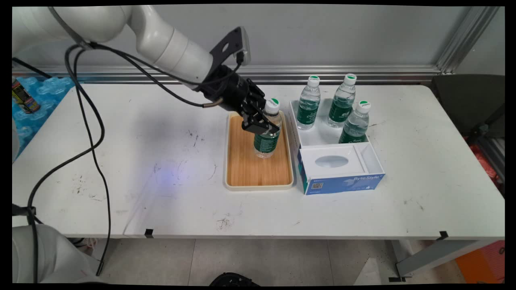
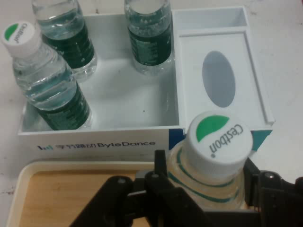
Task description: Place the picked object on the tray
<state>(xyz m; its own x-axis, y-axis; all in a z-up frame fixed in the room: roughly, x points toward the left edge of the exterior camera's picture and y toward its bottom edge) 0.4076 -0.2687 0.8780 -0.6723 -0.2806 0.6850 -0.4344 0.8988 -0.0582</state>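
Main view shows our gripper (image 1: 262, 123) closed round the shoulder of a water bottle (image 1: 267, 135), which is held nearly upright just above the wooden tray (image 1: 250, 169), toward its far right corner. Just right of the tray sits a white box (image 1: 342, 161) holding three more bottles. We judge the hold should stay level so the bottle keeps upright.

Hand view shows our fingers (image 2: 163, 184) pressing either side below the white cap (image 2: 217, 144), with the box beyond.
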